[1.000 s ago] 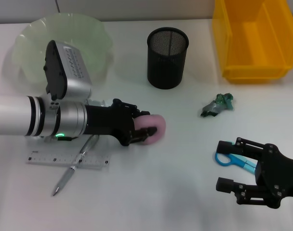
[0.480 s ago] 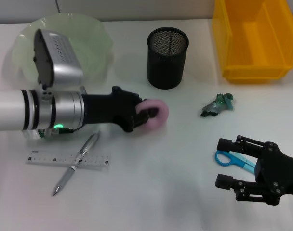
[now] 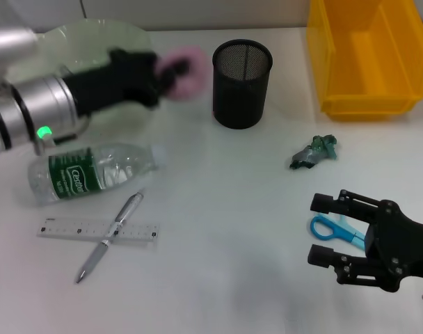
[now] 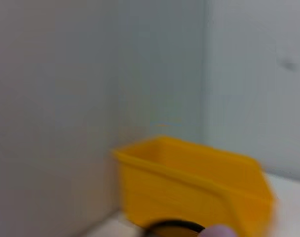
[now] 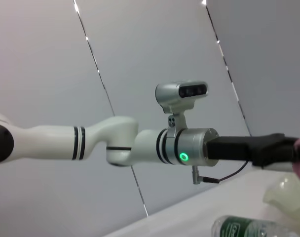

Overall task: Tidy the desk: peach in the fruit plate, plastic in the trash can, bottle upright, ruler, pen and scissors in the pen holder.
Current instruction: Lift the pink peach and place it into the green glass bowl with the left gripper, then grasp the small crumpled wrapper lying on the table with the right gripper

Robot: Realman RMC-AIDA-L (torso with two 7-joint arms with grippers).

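I see a pink peach [image 3: 186, 69], pale green plate [image 3: 79, 38], black mesh pen holder [image 3: 242, 83], yellow bin [image 3: 368, 56], blue-handled scissors [image 3: 331, 229], green-labelled clear bottle [image 3: 93, 172]

The plastic bottle [image 3: 93, 172], lying on its side near the desk's left edge, carries a green label with white script that looks like "Cestbon". The clear ruler [image 3: 98, 231], nearer the front edge, shows printed graduation marks, its numbers too small to read.

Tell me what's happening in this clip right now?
The left gripper holds the pink peach in the air beside the fruit plate. The right gripper waits open by the scissors. The bottle lies on its side; ruler, pen and plastic scrap are untouched.
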